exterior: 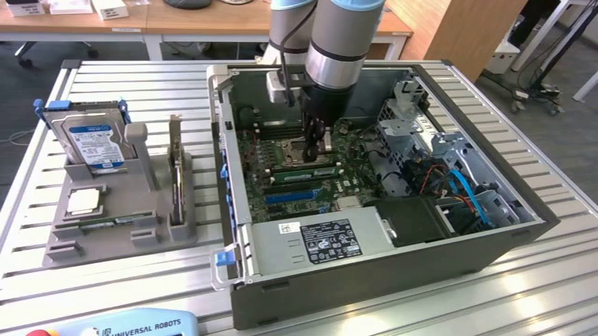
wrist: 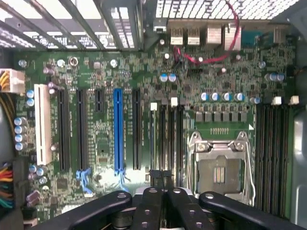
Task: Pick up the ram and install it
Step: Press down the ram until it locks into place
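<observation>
**Sam:** Where is the ram (exterior: 301, 170)?

**Mia:** In the exterior view it is the long green stick lying flat across the green board (exterior: 280, 143), inside the open computer box (exterior: 374, 276). It sits in the row of long slots, next to the square metal chip holder (exterior: 291, 148).

**Sam:** And where is the claw (exterior: 318, 148)?

**Mia:** Right over the stick. It comes straight down from the arm (exterior: 338, 49), and its tips are just above the stick, near the middle of its length. I cannot tell if they touch it.

**Sam:** Is the claw wide or narrow?

**Mia:** Narrow. In the wrist view the two black fingers (wrist: 154, 178) of the claw (wrist: 160, 175) are pressed together, above the thin dark slots. The blue slot (wrist: 118, 129) is on one side of them and the chip holder (wrist: 220, 167) on the other.

**Sam:** What is outside the box?

**Mia:** A grey tray (exterior: 56, 248) on the table (exterior: 523, 301), well apart from the claw. A silver hard drive (exterior: 92, 140) stands in it.
</observation>
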Available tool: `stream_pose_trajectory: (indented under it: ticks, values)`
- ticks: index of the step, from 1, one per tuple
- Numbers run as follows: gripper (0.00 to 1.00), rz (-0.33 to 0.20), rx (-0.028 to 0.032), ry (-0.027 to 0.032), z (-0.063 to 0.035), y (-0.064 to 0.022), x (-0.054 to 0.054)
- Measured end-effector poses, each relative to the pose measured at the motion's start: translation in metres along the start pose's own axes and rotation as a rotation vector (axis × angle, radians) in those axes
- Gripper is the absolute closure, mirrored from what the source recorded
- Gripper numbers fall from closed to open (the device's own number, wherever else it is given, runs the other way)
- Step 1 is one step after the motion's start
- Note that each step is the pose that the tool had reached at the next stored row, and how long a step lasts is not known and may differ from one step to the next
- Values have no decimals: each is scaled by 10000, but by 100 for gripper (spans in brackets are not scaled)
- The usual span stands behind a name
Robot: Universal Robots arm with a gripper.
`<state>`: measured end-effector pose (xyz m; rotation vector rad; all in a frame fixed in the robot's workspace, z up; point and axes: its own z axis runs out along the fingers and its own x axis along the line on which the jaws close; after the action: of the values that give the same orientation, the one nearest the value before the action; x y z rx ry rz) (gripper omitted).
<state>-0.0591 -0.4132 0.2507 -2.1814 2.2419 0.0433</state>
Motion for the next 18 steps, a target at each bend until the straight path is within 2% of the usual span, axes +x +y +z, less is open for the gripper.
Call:
stream_pose_trajectory:
  ticks: [7,18]
  values:
    - [90,1,0,0,-1,-114,-3]
    - [90,39,1,-1,-1,-115,-3]
